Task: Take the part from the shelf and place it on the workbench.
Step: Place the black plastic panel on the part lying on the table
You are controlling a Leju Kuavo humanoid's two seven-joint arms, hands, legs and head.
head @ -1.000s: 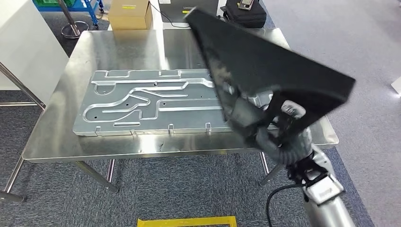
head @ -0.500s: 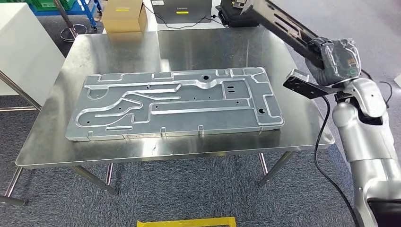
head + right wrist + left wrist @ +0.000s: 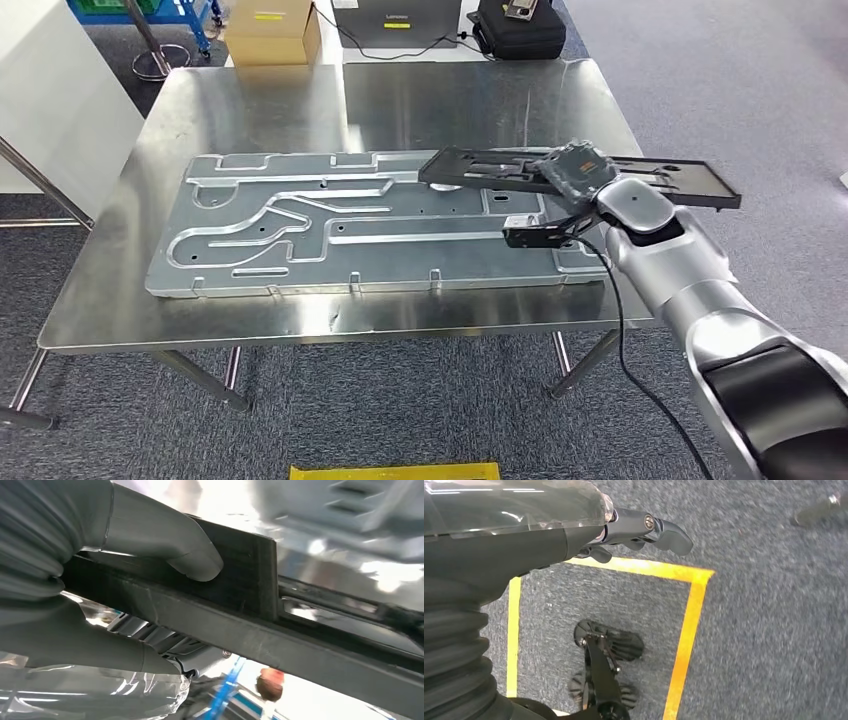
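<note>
Your right hand point(image 3: 572, 172) holds the part point(image 3: 480, 168), a flat black slotted panel, and carries it level above the far right portion of the worktop point(image 3: 250, 90). In the right wrist view the thick thumb presses on one face of the part point(image 3: 240, 575) while the fingers point(image 3: 90, 650) wrap the opposite face, so the grip is closed around the panel's edge.

Key relation: the part's long axis runs across the worktop, side to side. One end reaches toward the worktop's middle, over the large silver stamped plate point(image 3: 300, 225); the other end overhangs past the worktop's right edge, above the carpet. Your hand sits near the middle of that length, slightly toward the overhanging end.

Whether the part touches the plate below cannot be told from the head view; it appears to hover just above.

Judgement: the set-down turns on that overhang. Lowering straight down would rest the inner end on the plate and leave the outer end unsupported. You probably need to shift the part inward along its own long axis, toward the worktop's centre, before release. Risk: an uneven landing on the plate's raised ribs, tipping the panel.

Your left hand point(image 3: 644, 530) hangs beside the body over the carpet, holding nothing, fingers loosely extended. It is far from the part; the right hand alone does this move.
</note>
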